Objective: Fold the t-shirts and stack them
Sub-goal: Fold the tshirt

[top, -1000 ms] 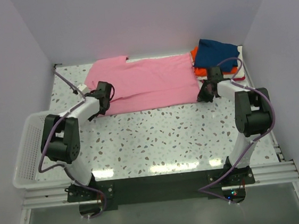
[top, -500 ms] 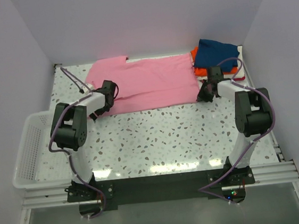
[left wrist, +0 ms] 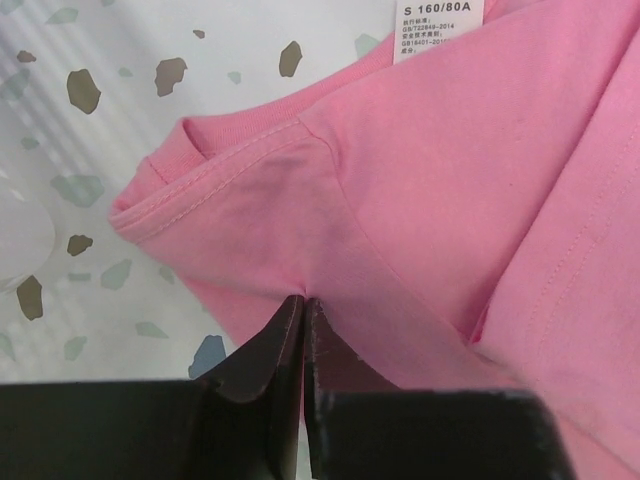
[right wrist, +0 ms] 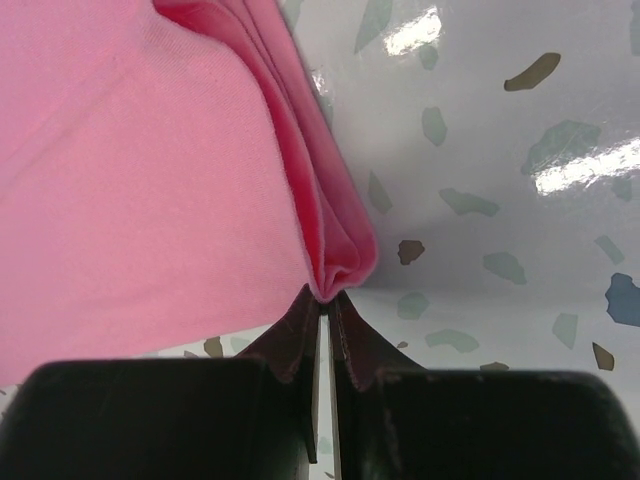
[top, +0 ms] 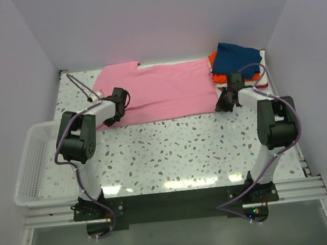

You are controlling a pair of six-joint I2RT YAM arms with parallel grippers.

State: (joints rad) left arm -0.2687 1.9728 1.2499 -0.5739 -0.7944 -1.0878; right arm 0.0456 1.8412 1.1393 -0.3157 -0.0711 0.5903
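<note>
Far right corner: stack (top: 239, 70) of folded t-shirts, navy blue t-shirt (top: 235, 56) on top, orange one (top: 218, 77) under it, slivers of white and red at the right edge. This part looks done.

Light pink t-shirt (top: 160, 90) lies flat across the far middle of the table (top: 172, 151), just left of the stack, its near side already folded over.

Left gripper (left wrist: 303, 302) is pinched closed on its near left corner, by the sleeve. Right gripper (right wrist: 326, 294) is clamped on a bunched fold at its near right corner.

Judgement: first fold already made. The other folds of the pink shirt and its placing on the stack remain.
</note>
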